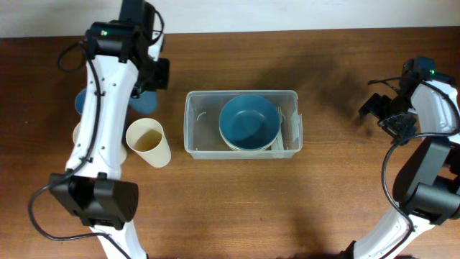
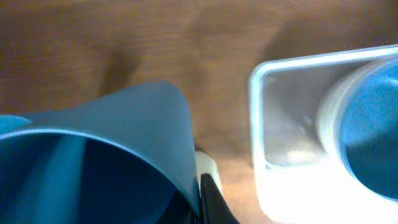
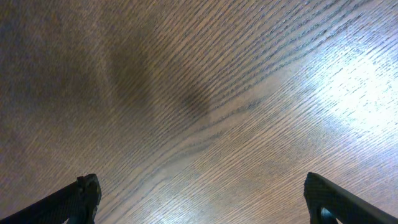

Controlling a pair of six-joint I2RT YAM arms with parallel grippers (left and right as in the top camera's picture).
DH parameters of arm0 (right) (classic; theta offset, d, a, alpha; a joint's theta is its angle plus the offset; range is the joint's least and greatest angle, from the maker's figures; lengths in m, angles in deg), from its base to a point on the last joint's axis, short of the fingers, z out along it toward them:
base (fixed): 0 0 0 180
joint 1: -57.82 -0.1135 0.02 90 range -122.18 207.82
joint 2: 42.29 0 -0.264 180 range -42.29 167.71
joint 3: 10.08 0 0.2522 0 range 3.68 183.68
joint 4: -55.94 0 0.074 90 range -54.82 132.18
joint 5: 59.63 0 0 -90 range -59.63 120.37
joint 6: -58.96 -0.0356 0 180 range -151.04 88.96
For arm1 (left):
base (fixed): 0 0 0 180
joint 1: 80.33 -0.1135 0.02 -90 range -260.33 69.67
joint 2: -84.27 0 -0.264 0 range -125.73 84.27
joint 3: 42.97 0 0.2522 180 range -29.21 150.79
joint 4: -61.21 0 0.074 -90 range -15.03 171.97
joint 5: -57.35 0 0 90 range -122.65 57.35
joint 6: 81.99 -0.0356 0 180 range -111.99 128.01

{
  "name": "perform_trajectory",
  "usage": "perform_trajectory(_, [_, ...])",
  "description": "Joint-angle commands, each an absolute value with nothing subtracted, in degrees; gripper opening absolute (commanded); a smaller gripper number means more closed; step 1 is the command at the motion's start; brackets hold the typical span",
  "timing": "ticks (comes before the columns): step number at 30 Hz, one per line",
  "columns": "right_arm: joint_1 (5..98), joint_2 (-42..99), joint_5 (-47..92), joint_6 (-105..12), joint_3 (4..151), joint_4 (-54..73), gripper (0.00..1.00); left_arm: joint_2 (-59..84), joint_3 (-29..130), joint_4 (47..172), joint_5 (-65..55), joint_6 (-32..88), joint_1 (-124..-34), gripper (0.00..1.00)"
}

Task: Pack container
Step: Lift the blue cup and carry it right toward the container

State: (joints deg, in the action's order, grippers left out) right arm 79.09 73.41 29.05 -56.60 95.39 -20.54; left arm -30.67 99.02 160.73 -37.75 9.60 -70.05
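With the clear container (image 1: 243,92) mid-table largely filled by the blue bowl (image 1: 249,122), I'd worry the blue cup (image 2: 112,137), clamped thinly at its rim by the left gripper (image 2: 202,193), slips or catches the container's wall, while the right gripper (image 3: 200,193) hangs empty, fingers spread apart.

Container (image 1: 192,122) mid-table (image 1: 237,201), bowl (image 1: 249,122) sitting inside it; cup (image 1: 149,142) standing just left of the container, second cup (image 1: 83,102) farther left and behind it (mostly hidden under the left arm (image 1: 100,129)).
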Motion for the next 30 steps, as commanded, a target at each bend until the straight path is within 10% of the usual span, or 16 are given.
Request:
perform_trajectory(1, [78.9, 73.39, 29.57, -57.28, 95.19, -20.52, 0.99, -30.69, 103.63, 163.98, -36.53, 10.19, -65.55, 0.02])
perform_trajectory(30, [78.9, 73.39, 29.57, -57.28, 95.19, -20.52, 0.99, -32.04, 109.2, 165.89, -34.76, 11.26, -52.59, 0.02])
